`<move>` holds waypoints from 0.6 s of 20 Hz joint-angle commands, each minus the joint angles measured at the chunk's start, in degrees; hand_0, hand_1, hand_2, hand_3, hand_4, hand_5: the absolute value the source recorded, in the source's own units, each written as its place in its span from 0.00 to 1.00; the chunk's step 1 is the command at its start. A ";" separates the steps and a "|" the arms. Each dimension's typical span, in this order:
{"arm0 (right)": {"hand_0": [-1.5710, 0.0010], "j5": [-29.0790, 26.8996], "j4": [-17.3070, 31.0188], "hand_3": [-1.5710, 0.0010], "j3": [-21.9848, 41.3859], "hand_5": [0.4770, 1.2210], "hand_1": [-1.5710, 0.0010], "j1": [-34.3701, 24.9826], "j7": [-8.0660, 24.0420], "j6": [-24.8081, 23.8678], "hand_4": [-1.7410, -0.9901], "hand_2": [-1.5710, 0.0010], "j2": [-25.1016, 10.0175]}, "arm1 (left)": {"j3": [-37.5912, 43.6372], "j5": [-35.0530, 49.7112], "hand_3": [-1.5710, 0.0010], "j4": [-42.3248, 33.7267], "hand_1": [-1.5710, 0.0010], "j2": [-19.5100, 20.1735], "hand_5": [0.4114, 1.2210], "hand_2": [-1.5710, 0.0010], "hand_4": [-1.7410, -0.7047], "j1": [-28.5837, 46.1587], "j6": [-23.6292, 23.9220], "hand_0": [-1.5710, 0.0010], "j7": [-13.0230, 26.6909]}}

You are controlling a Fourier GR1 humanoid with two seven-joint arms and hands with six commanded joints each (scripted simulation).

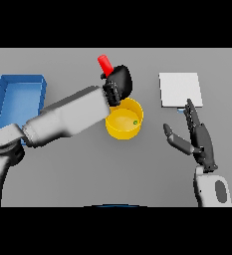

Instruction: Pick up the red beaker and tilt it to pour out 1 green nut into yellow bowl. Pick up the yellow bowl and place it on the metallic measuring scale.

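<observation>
Overhead, left robot hand (118, 83) gripping red beaker (105, 64) at yellow bowl (118, 130) rim

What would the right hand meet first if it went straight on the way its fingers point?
Probably the scale: the right hand, open, points up the view at its near edge. Height above the table is unclear.
</observation>
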 commanded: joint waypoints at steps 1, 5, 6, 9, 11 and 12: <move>1.00 0.49 0.23 1.00 0.09 0.17 1.00 0.38 -0.10 -0.22 0.61 1.00 -0.05 | -0.79 -0.30 0.00 0.05 0.00 -0.09 1.00 0.00 0.00 -0.81 -0.30 0.00 -0.16; 1.00 1.27 0.56 1.00 0.34 0.15 1.00 -0.35 -0.25 -0.89 0.63 1.00 0.28 | -4.52 -1.07 0.00 2.15 0.00 -0.90 1.00 0.00 0.00 -2.58 -0.32 0.00 -0.97; 1.00 1.28 0.76 1.00 0.11 0.15 1.00 -0.77 0.33 -0.94 0.63 1.00 0.01 | -5.20 -1.14 0.00 2.61 0.00 -0.96 1.00 0.00 0.00 -3.24 -0.24 0.00 -1.29; 1.00 2.27 0.08 1.00 0.78 0.14 1.00 -0.11 1.05 -1.45 0.67 1.00 0.27 | -6.35 -0.59 0.00 2.62 0.00 -1.06 1.00 0.00 0.00 -4.86 -0.29 0.00 -1.52; 1.00 1.37 0.68 1.00 0.39 0.15 1.00 -0.06 0.04 -0.96 0.68 1.00 0.37 | -6.32 -0.10 0.00 3.01 0.00 -0.55 1.00 0.00 0.00 -6.41 0.40 0.00 -1.07; 1.00 1.42 -0.14 1.00 0.45 0.15 1.00 -0.11 -0.32 -0.99 0.69 1.00 0.21 | -6.16 0.43 0.00 3.30 0.00 -0.28 0.96 0.00 0.00 -7.14 0.43 0.00 -0.90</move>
